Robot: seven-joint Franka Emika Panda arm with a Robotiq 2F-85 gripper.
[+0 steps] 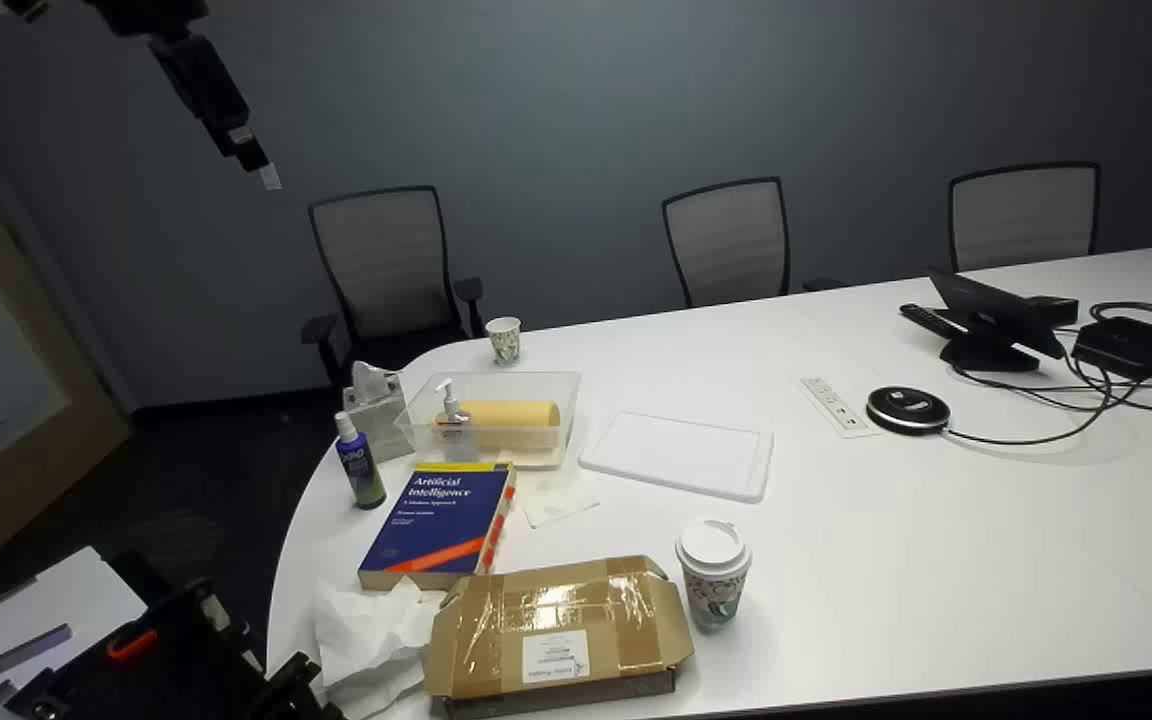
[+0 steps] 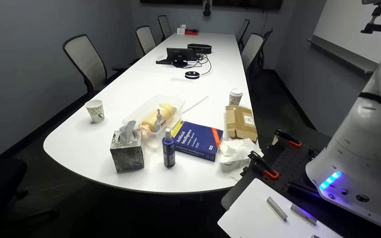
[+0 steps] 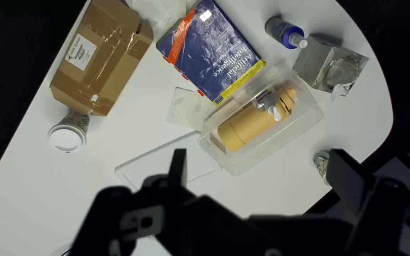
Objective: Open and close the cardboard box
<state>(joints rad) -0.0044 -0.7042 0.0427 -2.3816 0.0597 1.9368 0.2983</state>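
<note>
The cardboard box (image 1: 596,610) is flat and brown, with shiny tape and a pale label on top. It lies near the table's edge, and its lid appears to be down. It also shows in an exterior view (image 2: 238,124) and at the upper left of the wrist view (image 3: 105,60). My gripper (image 3: 258,153) is open, its two fingers wide apart with nothing between them. It is high above the table, well away from the box. In an exterior view the gripper (image 1: 246,150) shows only in part at the upper left, in the air.
A lidded paper cup (image 1: 713,575) stands beside the box. Crumpled tissue (image 1: 376,630) and a blue book (image 1: 446,520) lie at its other side. A clear bin (image 1: 566,430) with a yellow bottle, a spray bottle (image 1: 361,465), a tissue box (image 2: 127,152) and another cup (image 2: 95,110) stand farther off.
</note>
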